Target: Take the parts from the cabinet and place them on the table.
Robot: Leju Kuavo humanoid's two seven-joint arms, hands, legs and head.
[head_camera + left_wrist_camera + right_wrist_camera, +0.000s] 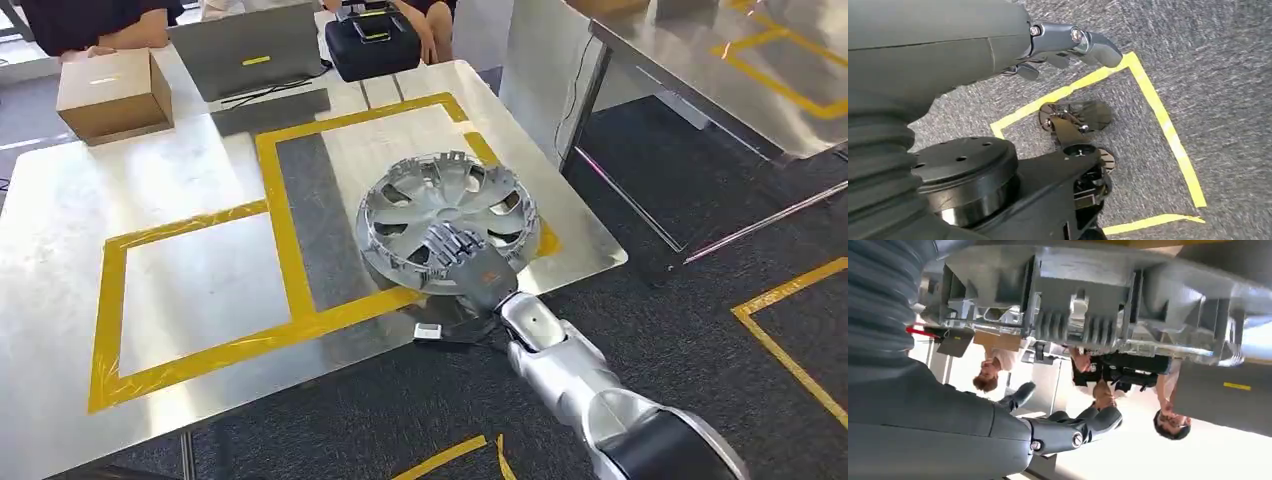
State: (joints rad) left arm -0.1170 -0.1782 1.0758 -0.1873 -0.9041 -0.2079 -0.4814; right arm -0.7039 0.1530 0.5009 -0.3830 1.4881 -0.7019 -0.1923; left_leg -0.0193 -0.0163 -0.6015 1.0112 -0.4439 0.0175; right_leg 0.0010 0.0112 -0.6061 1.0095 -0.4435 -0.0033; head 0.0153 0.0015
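Resting on table point(60, 215) — silver wheel part point(445, 205), right hand point(462, 258) open above its near rim

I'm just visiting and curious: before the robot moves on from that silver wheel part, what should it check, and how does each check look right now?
1. Wheel part over the table: ok.
2. Part inside the yellow tape outline: not ok, its near edge overlaps the tape.
3. Part lying flat: cannot tell, it looks tilted.
4. Right hand not gripping the rim: ok.
5. Left hand holding nothing: ok.
6. Cardboard box clear of the part: ok.
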